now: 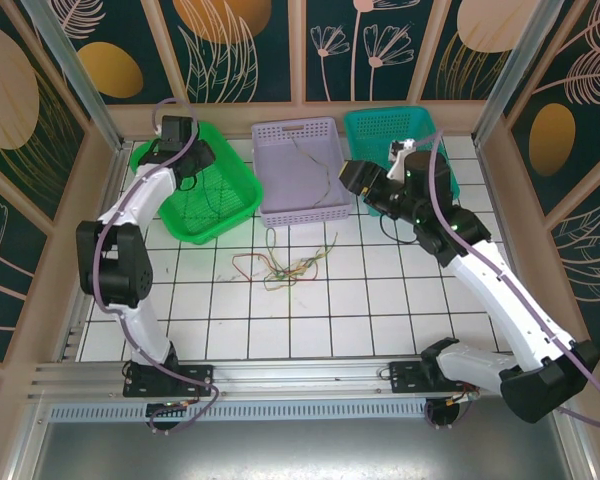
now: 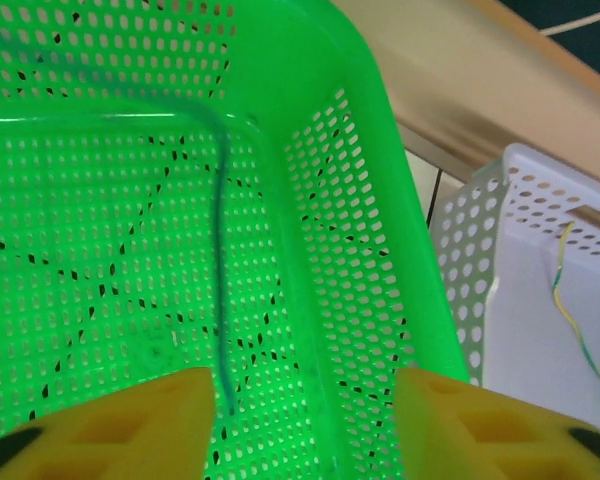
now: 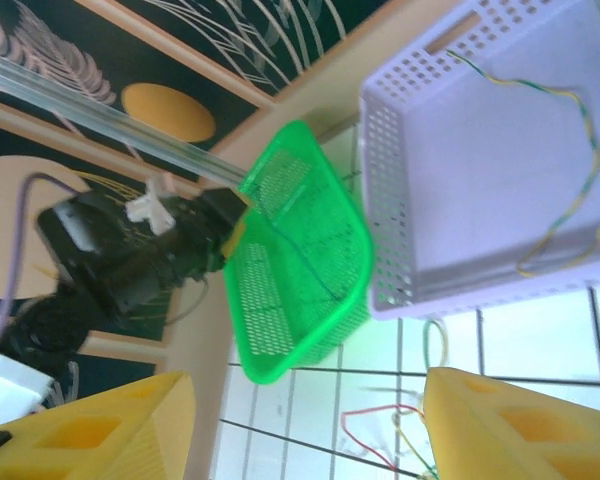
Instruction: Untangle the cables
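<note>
Hovering over the green basket [image 2: 360, 200], left of the lavender basket [image 1: 305, 212], the left fingers [image 2: 110, 430] stand apart, a dark cable [image 2: 220, 280] running along the mesh into the gap between them. Just right of the lavender basket's front, the right fingers [image 3: 90, 430] gape too, empty. Tangled cables [image 1: 285, 268] sprawl on the surface [image 1: 380, 300] before it, with one yellow-green strand [image 3: 570, 190] inside.

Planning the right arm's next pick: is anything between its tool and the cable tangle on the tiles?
Nothing visible does. The cable tangle lies on open tiles in front of the lilac basket; the right tool, open, hangs by that basket's right wall, with only bare tiles between them.
</note>
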You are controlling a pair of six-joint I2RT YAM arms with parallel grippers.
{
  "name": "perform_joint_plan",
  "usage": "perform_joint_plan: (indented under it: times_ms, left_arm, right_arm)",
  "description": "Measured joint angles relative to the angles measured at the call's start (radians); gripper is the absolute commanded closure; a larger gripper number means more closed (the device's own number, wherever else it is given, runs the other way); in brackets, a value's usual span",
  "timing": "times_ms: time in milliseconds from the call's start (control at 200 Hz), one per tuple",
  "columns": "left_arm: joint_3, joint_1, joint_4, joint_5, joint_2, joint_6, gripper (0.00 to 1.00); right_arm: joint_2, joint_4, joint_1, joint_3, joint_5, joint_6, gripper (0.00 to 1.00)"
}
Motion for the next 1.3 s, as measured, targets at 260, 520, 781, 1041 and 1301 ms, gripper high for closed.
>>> perform_joint_plan:
  times_ms: [260, 520, 781, 1041, 1301]
  left_arm:
    - [-0.066, -0.057, -0.052, 0.005, -0.156, -0.04, 0.42]
    - [-0.357, -0.394, -0.039, 0.002, -0.478, -0.232, 0.56]
    - [-0.676, -0.604, -0.038, 0.018, -0.587, -0.475, 0.5]
    - [-0.746, -0.608, 0.042, 0.052, -0.573, -0.598, 0.49]
    - [-0.746, -0.627, 0.09, 0.07, -0.511, -0.632, 0.47]
  right_arm:
    - [-0.084, -0.061, 0.0, -0.253, 0.047, 0.07, 0.48]
    - [-0.027, 0.027, 0.052, -0.491, 0.029, 0.209, 0.59]
    - [0.166, 0.164, 0.088, -0.467, 0.055, 0.049, 0.61]
    - [0.354, 0.242, 0.09, -0.361, 0.047, -0.117, 0.67]
    - [0.482, 0.26, 0.096, -0.322, 0.051, -0.155, 0.69]
